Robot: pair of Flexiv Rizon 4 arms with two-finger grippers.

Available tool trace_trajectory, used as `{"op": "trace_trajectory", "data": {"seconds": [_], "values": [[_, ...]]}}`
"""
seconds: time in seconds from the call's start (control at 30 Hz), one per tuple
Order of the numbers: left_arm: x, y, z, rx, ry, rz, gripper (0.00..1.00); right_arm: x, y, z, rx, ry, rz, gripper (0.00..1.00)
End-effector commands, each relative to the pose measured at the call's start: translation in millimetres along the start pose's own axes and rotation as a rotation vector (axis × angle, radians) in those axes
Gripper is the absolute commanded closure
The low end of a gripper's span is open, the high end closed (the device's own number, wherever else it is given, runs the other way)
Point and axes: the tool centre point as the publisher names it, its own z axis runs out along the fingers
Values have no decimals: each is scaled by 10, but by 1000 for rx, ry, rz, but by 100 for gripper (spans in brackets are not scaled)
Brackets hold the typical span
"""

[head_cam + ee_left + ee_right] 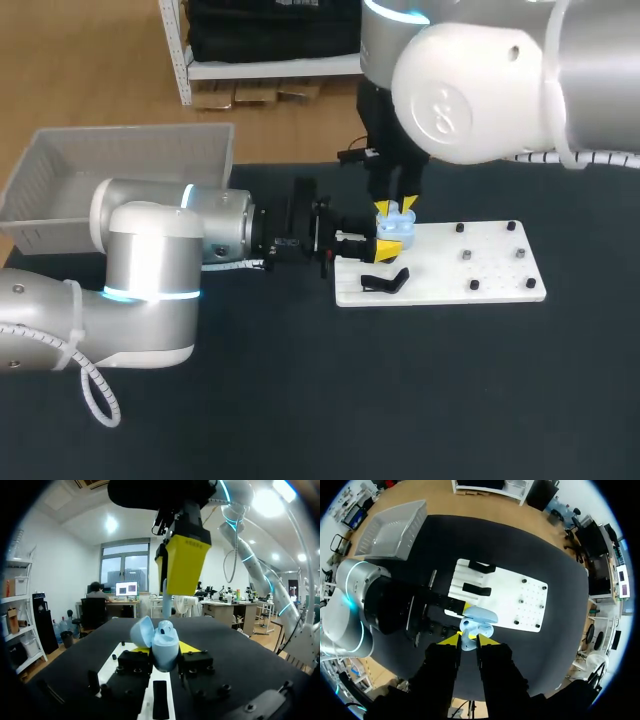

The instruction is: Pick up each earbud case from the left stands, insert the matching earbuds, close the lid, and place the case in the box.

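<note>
The light-blue earbud case (164,649) is held mouth-up just over the near end of the white stand board (470,282), with its lid (141,631) hinged open to one side. The left gripper (384,249) is closed on the case body from two sides. Directly above the open mouth hangs the right gripper (396,208). Its fingers are nearly together, pinched on a pale blue earbud (165,607) whose thin stem points down into the case. Whether the bud is seated cannot be told.

The step in hand looks like inserting this earbud. To do it well, the right arm should travel straight down along the stem's axis with no sideways push. The case is held only by a two-sided pinch and could twist or slip. The left arm's job is to hold the case level and steady.

The yellow finger passes close to the open lid, so it should approach from the side away from the hinge to avoid knocking the lid onto the stem. The right gripper should release only once the bud is fully down in its well. It should open slightly and then lift straight up, so the bud is not dragged out.

A black stand (385,282) lies on the board just beside the case, so the left arm should not dip. The grey box (120,150) stands well apart at the table's far left.
</note>
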Motion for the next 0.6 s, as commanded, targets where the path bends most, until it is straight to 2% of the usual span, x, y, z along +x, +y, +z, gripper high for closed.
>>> {"op": "trace_trajectory", "data": {"seconds": [0.03,0.6], "values": [[4,7,3,1,-1,0,100,12,21,17,2,-4,-3,100],[4,7,3,1,-1,0,100,44,12,104,-27,8,-9,100]]}}
